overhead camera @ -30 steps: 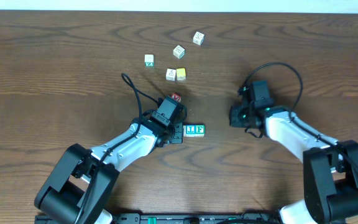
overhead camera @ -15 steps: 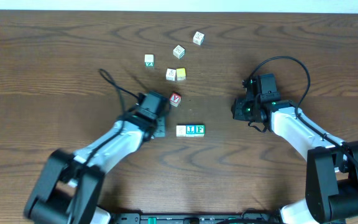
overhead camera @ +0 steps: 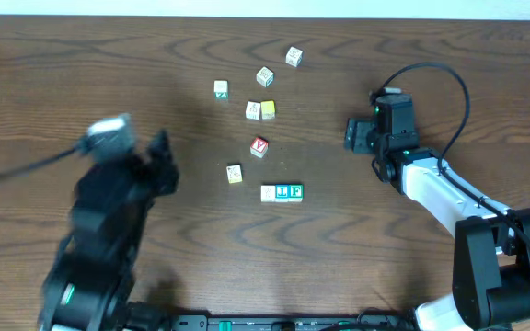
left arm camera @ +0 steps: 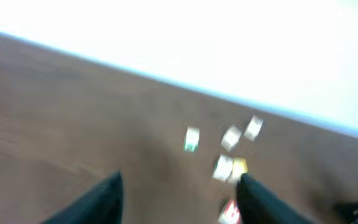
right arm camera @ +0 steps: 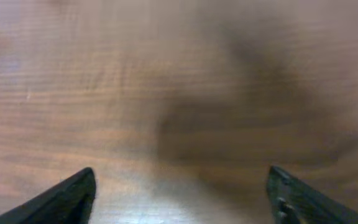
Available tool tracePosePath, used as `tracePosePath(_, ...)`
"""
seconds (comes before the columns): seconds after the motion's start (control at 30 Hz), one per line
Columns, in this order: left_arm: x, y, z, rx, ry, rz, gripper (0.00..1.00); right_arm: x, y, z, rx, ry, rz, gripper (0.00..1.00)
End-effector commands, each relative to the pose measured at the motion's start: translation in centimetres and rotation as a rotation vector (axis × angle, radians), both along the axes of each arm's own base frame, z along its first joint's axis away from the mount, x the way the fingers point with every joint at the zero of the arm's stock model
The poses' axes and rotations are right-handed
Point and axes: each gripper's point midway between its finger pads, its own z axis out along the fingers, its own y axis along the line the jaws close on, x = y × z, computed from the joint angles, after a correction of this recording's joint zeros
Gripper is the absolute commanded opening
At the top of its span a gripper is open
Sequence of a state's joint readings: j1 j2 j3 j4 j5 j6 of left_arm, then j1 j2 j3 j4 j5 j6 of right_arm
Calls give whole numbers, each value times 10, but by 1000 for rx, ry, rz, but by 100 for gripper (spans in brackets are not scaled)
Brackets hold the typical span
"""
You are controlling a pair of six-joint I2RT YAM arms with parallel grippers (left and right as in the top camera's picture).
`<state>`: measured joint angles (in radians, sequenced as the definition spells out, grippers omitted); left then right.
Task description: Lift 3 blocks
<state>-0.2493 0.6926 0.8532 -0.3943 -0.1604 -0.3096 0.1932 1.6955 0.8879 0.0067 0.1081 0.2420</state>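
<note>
Three blocks lie side by side in a row on the table: a cream-faced one [overhead camera: 268, 193], one with a blue letter [overhead camera: 282, 192] and one with a green "F" [overhead camera: 295, 191]. Nothing touches them. My left gripper [overhead camera: 161, 158] is blurred, well to their left and drawn back; in the left wrist view the left gripper [left arm camera: 180, 180] is open and empty. My right gripper [overhead camera: 351, 134] is right of the row and slightly farther back. Seen from the right wrist, the right gripper [right arm camera: 180, 173] is open over bare wood.
A red "Y" cube [overhead camera: 259, 146] and a small pale cube [overhead camera: 235, 173] lie just behind and left of the row. Farther back are a yellow cube [overhead camera: 268, 109] and several pale cubes, among them one with green print [overhead camera: 221, 88]. A black cable [overhead camera: 431, 74] loops over the right arm.
The left arm has swung left and back from the row, its jaws now open; a small pale cube shows where it was. The right gripper has opened and shifted slightly toward the back.
</note>
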Motion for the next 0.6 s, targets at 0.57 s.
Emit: tracePosePath(0.57, -65, 29, 50, -34, -212, 66, 74, 20, -32, 22, -130, -125, -133, 99)
